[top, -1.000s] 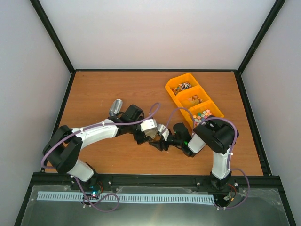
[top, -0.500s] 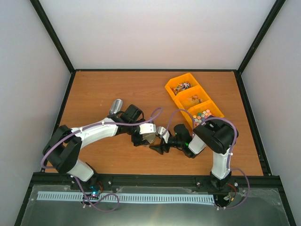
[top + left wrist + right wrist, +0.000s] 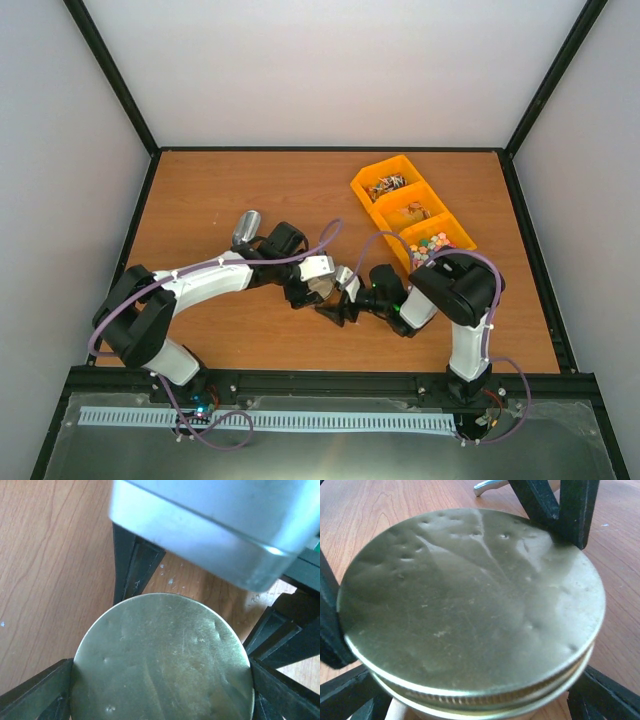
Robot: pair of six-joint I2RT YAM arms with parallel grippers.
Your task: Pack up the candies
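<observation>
A jar with a dented gold metal lid (image 3: 160,665) stands at the table's middle, between both grippers (image 3: 327,290). My left gripper (image 3: 160,685) is shut on the lid, its fingers (image 3: 35,690) pressing the rim from both sides. My right gripper (image 3: 480,700) is shut on the jar's pale body (image 3: 400,711) just under the lid (image 3: 470,600). Brownish-orange candies (image 3: 415,211) lie in the middle compartment of the orange tray (image 3: 362,186). The jar's contents are hidden. A metal scoop (image 3: 246,227) lies on the table behind my left arm.
The orange tray stands at the back right, with mixed sweets in its far compartment (image 3: 386,184) and pastel ones in its near one (image 3: 430,243). The scoop's handle tip (image 3: 490,485) shows beyond the jar. Black frame rails edge the table.
My left wrist has shifted slightly toward the near side and back while staying on the lid. The right arm and the jar have barely moved.
</observation>
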